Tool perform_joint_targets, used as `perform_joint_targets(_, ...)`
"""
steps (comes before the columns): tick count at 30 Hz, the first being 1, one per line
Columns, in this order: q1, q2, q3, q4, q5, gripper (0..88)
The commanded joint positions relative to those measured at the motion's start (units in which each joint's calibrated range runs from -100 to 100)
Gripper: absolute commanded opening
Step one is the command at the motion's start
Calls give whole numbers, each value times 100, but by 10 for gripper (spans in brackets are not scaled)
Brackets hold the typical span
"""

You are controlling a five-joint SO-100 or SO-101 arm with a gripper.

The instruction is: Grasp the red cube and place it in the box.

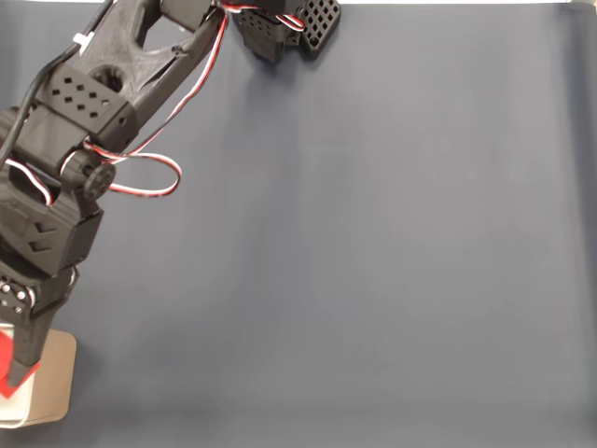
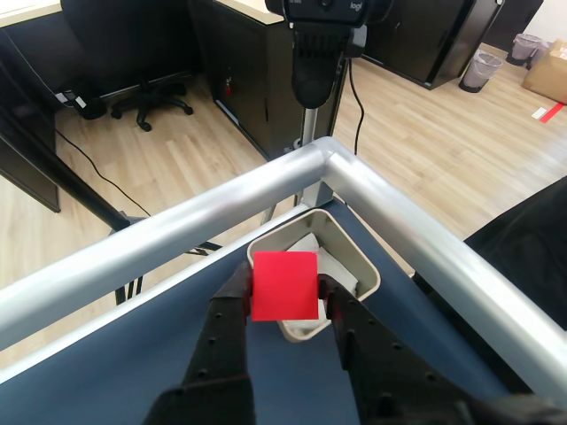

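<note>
Now the hand point(image 2: 283, 305) clamps the red cube point(image 2: 283, 285) above the box point(image 2: 365, 267), dark blue tabletop point(image 1: 373, 261) below.

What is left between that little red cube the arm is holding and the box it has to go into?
Nothing visible. In the wrist view the end effector grips the red cube right over the box, whose white inside looks open. In the fixed view the cube sits at the box's edge, partly hidden by the arm.

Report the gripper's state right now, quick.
Gripper: closed on the red cube, held between both fingers above the open box in the wrist view.
</note>
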Motion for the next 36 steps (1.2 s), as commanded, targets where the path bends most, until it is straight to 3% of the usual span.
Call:
perform_joint_targets(1, 107, 154, -709, -141, -39, 0)
perform_joint_targets(36, 391, 1514, -2124, -240, -15, 0)
